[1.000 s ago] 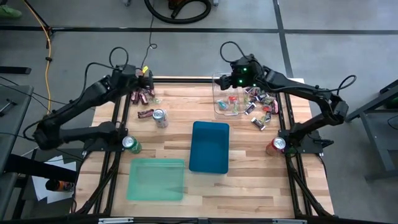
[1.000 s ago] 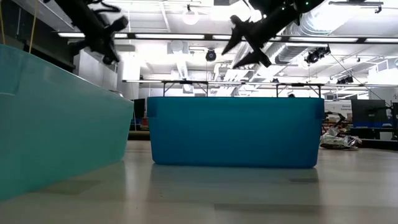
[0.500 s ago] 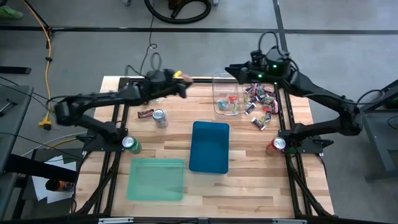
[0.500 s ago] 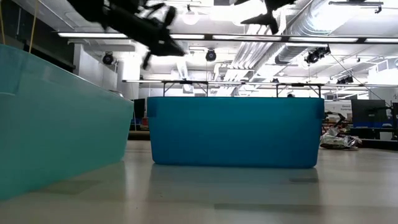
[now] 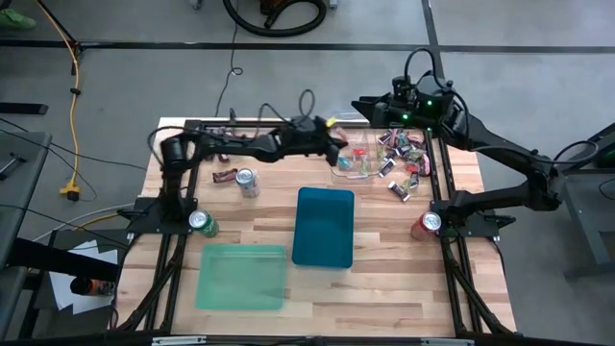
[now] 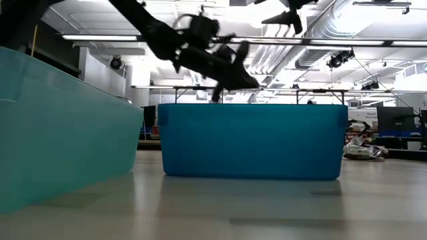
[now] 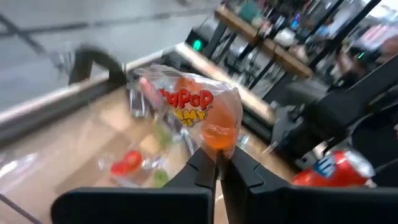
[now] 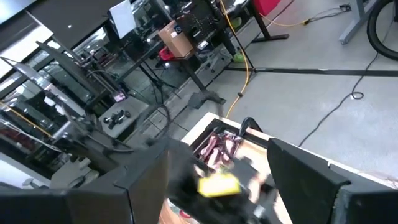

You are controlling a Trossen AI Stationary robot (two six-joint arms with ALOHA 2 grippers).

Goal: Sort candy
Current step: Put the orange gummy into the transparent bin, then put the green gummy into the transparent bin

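My left gripper (image 5: 334,147) reaches across the table's far middle to the left rim of a clear tub (image 5: 352,159). It is shut on a clear-wrapped orange candy (image 7: 202,115) with red print. In the left wrist view, red and green sweets (image 7: 127,163) lie in the tub below it. More wrapped candy (image 5: 405,161) is heaped at the far right, and one dark bar (image 5: 225,176) lies on the left. My right gripper (image 5: 367,106) hangs high over the far edge, open (image 8: 217,199) and touching nothing. My left gripper (image 7: 219,163) pinches the candy's clear wrapper by its lower end (image 7: 219,152) between the two fingertips. The orange sweet and the printed part of the wrapper stand out past the fingers. The candy is lifted clear, above the clear tub.
A blue bin (image 5: 324,226) stands at the table's middle and a pale green bin (image 5: 242,276) near the front left. Three cans stand about: one silver (image 5: 247,181), one green (image 5: 200,223), one red (image 5: 428,224). Bare wood lies along the near edge.
My left arm has swung from the far left corner toward the table's right, carrying the candy to the clear tub's rim. My right gripper has drawn back from above the tub, up and toward the far right, then held still.
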